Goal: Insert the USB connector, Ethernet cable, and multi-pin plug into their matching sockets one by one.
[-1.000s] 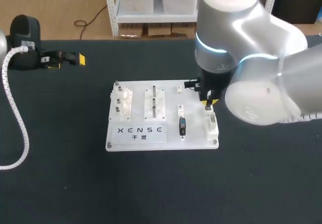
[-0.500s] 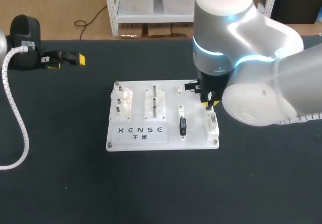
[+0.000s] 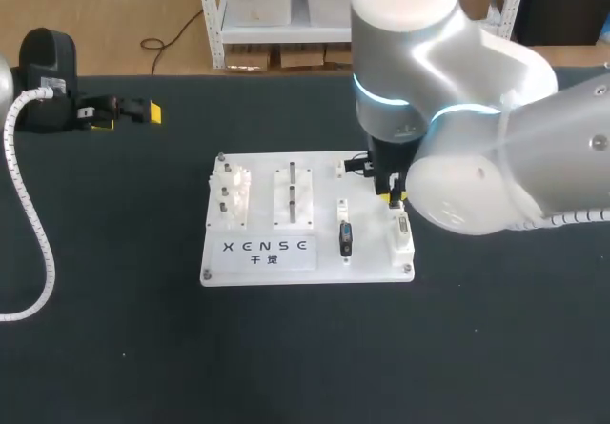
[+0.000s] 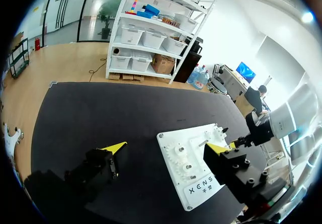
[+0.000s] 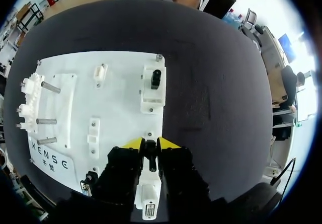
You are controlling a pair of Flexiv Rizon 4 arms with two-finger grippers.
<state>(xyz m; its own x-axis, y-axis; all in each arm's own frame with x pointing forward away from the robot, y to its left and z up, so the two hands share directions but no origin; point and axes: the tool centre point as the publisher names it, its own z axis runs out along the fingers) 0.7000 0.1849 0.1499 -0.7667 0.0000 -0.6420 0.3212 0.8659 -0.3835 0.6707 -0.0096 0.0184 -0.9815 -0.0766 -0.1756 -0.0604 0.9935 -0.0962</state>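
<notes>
Plug: a small dark plug (image 5: 149, 147) is sitting between the yellow tips of the right gripper (image 5: 150, 143), over the right side of the white board (image 3: 257, 262). I cannot tell which plug it is.
Around it: a white socket block (image 5: 149, 184) is lying right under the fingers. Another white block (image 5: 151, 97) with a black part (image 5: 156, 79) is standing just ahead. Metal pegs (image 5: 50, 87) are sticking up at the board's other end.
In the way: the big right arm (image 3: 457, 110) is hiding the board's back right corner from above.
Right fingers: they are squeezing the plug from both sides and pointing down.
Left gripper (image 3: 127, 116): it is sitting far from the board, at the back left of the dark table (image 3: 114, 329). Its fingers are wide apart and holding nothing.
</notes>
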